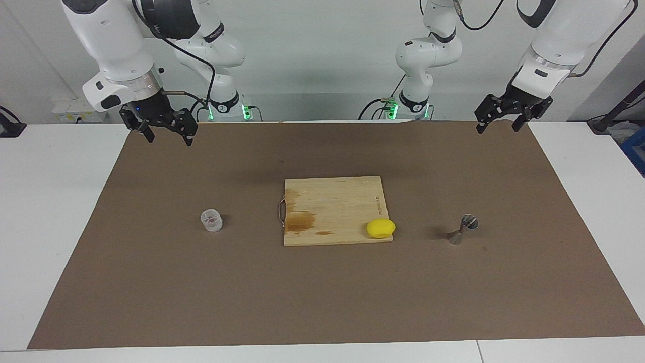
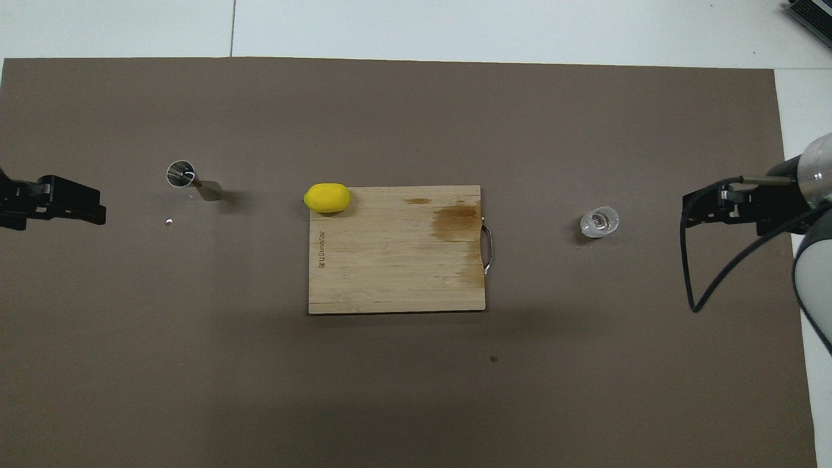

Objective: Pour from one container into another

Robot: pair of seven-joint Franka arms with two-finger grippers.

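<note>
Shiny steel jigger (image 1: pixel 463 229) — clear ribbed cup (image 1: pixel 211 220) — wooden board (image 1: pixel 335 209).

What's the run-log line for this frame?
stage: not started | left gripper: open, raised | right gripper: open, raised | clear cup, jigger: untouched on mat

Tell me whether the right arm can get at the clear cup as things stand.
Probably yes. The clear cup stands alone on the brown mat toward the right arm's end, apart from the cutting board. The right tool hangs open above the mat, with nothing between them.

a small dark line of print runs along one short edge of the wooden cutting board (image 2: pixel 396 260) — too small to read; no other lettering shows.
</note>
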